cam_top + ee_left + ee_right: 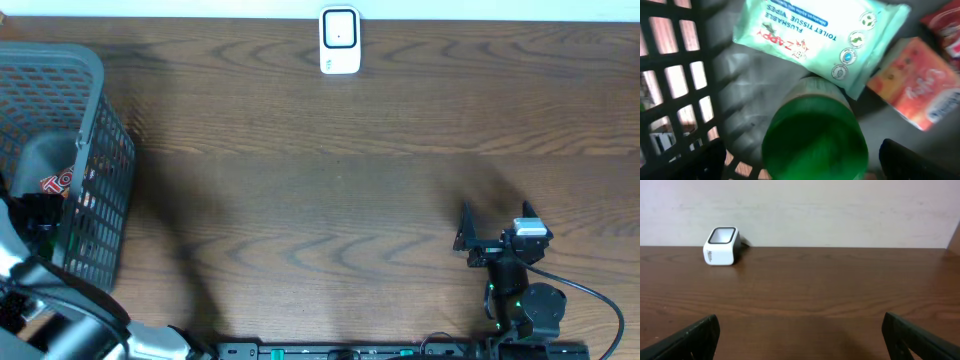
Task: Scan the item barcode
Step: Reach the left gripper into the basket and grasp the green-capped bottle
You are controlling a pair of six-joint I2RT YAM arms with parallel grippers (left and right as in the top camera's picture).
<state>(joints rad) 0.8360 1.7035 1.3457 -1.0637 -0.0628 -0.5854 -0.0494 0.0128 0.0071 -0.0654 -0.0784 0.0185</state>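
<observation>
The left gripper is down inside the grey mesh basket at the left end of the table, jaws spread wide and nothing pinched. Right under it in the wrist view is a green-capped bottle, cap towards the camera. It sits between the two fingertips with a gap on either side. Just behind it lies a pale green wipes pack, labelled Zappy flushable toilet wipes, and whether the two touch is hard to say. An orange packet lies off to the right on the basket floor.

The right gripper sits over bare wood near the front right of the table, its jaws also wide apart and empty.

The white scanner stands at the far edge, roughly mid-table — well apart from both grippers and the basket.
</observation>
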